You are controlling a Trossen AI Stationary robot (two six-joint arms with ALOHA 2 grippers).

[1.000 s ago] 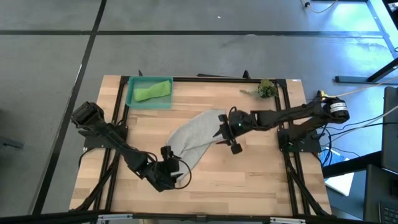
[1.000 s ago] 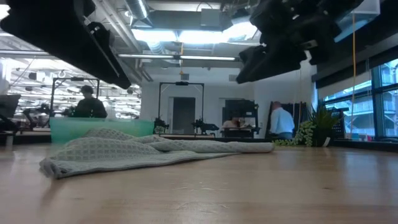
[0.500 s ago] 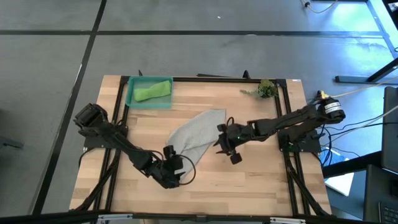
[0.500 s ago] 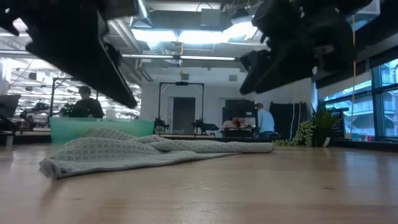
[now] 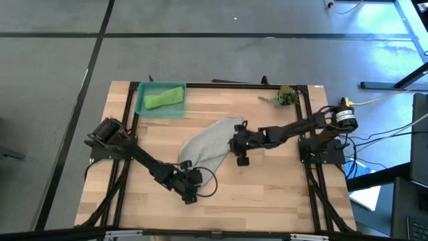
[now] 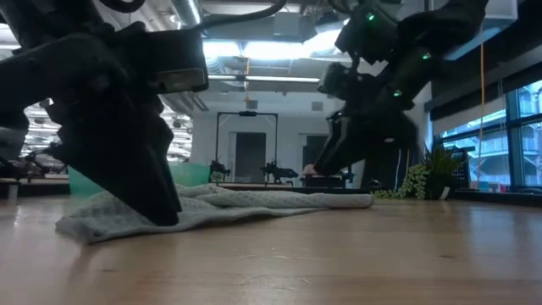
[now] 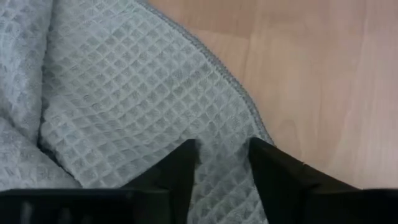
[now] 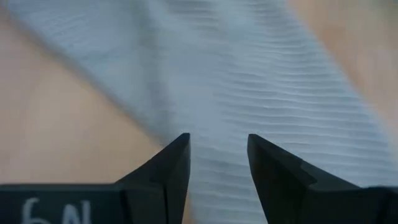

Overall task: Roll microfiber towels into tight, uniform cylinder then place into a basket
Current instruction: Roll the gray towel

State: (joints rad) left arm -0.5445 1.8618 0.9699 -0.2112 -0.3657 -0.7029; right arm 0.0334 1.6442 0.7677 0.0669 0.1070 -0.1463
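On the wooden surface [image 5: 267,181], mid-way across, a grey towel [image 5: 208,144] lies loosely spread, not yet rolled. The left gripper [image 5: 188,179] sits low at its near corner, fingers [image 7: 177,171] a narrow gap apart astride the cloth, probably to pinch the edge. The right gripper [image 5: 239,143] hovers at the opposite edge, fingers [image 8: 171,165] parted and empty. One green towel [image 5: 164,98] already rests in the basket [image 5: 142,110] at the far left corner. Two towels, one basket, one small plant [image 5: 287,95].
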